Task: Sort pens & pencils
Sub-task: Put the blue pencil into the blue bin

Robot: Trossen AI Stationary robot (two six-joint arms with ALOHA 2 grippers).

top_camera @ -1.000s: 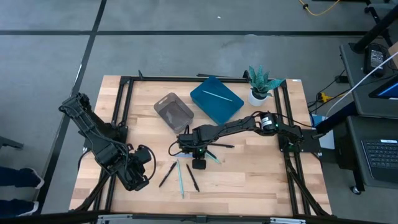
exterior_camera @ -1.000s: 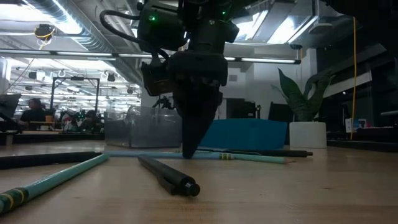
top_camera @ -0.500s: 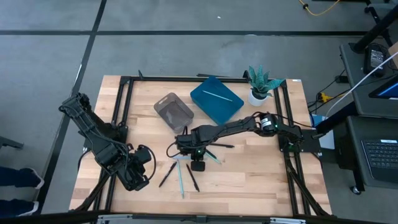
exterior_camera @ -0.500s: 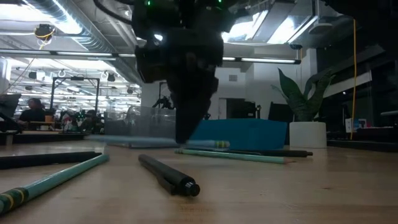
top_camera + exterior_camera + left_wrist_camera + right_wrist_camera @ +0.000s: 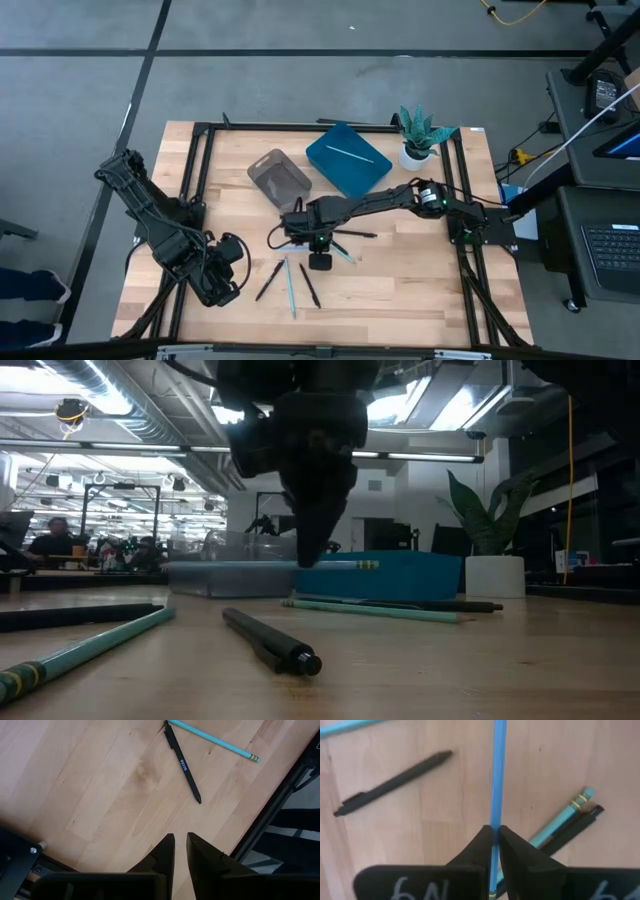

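1. The right gripper [image 5: 300, 237] is positioned over the middle of the worktop [image 5: 400, 280], with the right arm reaching in from the right side.
2. Its fingers [image 5: 517, 851] are closed on a light blue stick [image 5: 496, 780], which passes between the fingertips and extends out beyond them.
3. In the low view, this light blue stick [image 5: 340, 565] is held level, clear of the worktop surface, beneath the right gripper [image 5: 312, 555].
4. A black stick [image 5: 392, 782] lies flat on the worktop to one side of the held stick, apart from it.
5. A second light blue stick [image 5: 565, 815] and a second black stick [image 5: 572, 827] lie touching side by side on the other side of the held stick.
6. In the high view, more sticks [image 5: 290, 283] lie loose on the worktop in front of the right gripper.
7. A blue tray [image 5: 330, 165] at the back of the worktop contains one light blue stick [image 5: 350, 153].
8. A clear tray [image 5: 279, 179] stands just beside the blue tray.
9. A potted plant [image 5: 418, 135] stands at the back right corner.
10. The left gripper [image 5: 228, 268] waits at the front left of the worktop.
11. Its fingers [image 5: 162, 851] are nearly together and grip nothing.
12. A black pen [image 5: 182, 765] and a light blue pencil [image 5: 215, 741] lie on the worktop ahead of the left gripper, their ends close together.
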